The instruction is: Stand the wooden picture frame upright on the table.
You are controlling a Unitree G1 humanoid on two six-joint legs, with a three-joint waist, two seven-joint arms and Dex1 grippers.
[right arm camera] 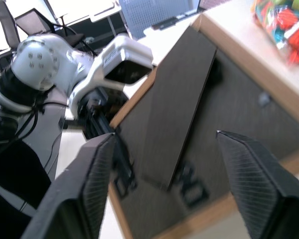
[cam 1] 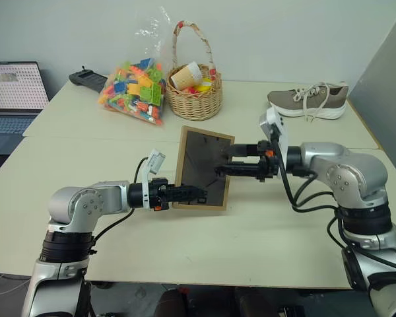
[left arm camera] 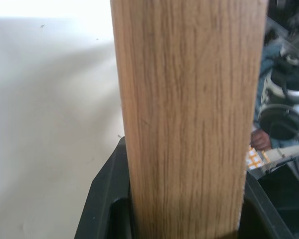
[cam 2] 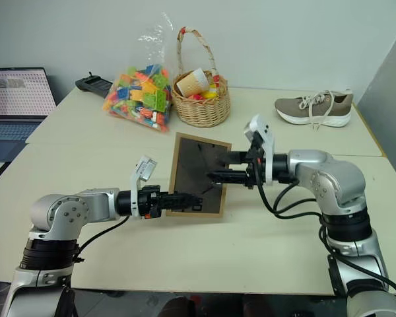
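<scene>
Our left gripper (cam 1: 197,194) is pinched on the left edge of the wooden picture frame (cam 1: 202,168); in the left wrist view the wood sits between both black fingers (left arm camera: 105,199). Our right gripper (right arm camera: 164,184) is spread wide, jaws either side of the dark back panel and its stand (right arm camera: 182,119), touching nothing we can make out.

Frame is up near vertical, back facing us, bottom edge at or just above the table (cam 1: 204,251); we cannot tell contact. We judge lifting done; left: swing out the stand, set down, let go.

Table is pale, with a seam between sections. Behind: basket (cam 1: 195,99), bag of blocks (cam 1: 133,89), shoe (cam 1: 308,101), laptop (cam 1: 14,92), plain wall.
</scene>
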